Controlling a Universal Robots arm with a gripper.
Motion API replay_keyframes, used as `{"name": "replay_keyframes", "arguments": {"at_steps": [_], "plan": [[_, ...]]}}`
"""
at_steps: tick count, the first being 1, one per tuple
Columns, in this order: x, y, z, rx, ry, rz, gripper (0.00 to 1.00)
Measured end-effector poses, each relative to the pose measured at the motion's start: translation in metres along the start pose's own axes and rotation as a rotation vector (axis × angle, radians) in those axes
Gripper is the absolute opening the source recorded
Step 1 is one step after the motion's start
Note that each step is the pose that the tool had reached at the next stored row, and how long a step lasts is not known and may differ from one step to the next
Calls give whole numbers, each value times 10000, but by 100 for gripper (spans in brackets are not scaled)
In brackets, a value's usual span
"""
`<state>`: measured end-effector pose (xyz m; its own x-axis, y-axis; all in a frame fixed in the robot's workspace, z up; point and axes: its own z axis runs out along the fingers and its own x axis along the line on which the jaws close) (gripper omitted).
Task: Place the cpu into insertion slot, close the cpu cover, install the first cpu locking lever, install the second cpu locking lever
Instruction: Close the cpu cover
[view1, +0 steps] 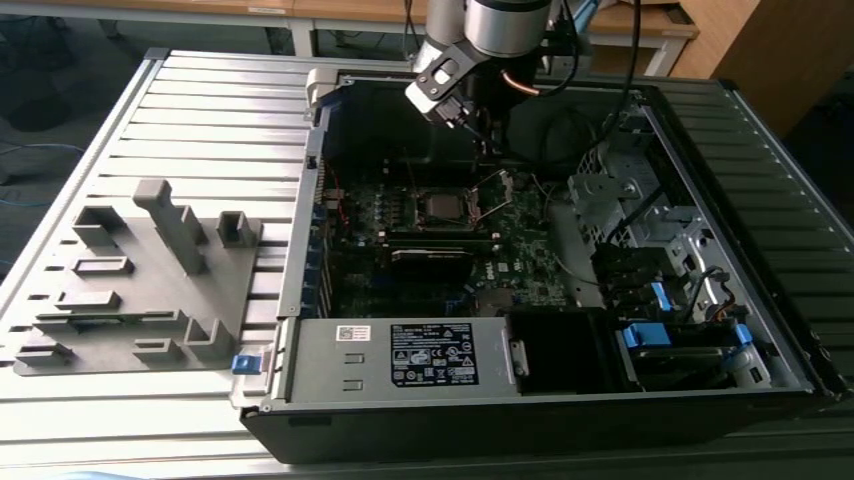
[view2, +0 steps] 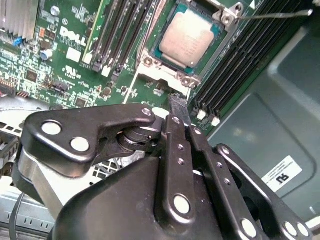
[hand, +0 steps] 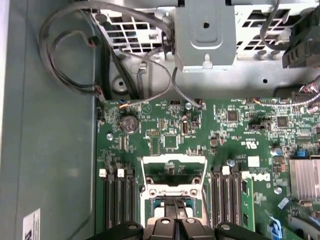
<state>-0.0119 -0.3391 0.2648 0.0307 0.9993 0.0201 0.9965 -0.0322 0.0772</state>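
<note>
Gripper, jaws clenched empty, is pointing down just beside the cpu sitting in the insertion slot; the case is lying on a slatted table.

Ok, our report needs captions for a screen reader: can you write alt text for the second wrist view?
A grey-topped cpu sits in the insertion slot on a green motherboard, with the shut black gripper pointing at the slot's silver edge. Rows of black memory slots run along both sides of it.
</note>
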Motion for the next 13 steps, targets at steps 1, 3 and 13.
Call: {"name": "replay_keyframes", "arguments": {"at_steps": [1,3,13], "plan": [[1,10,1,0,-1,0,11],[5,34,3,0,-1,0,11],[30,165,17,0,-1,4,11]]}}
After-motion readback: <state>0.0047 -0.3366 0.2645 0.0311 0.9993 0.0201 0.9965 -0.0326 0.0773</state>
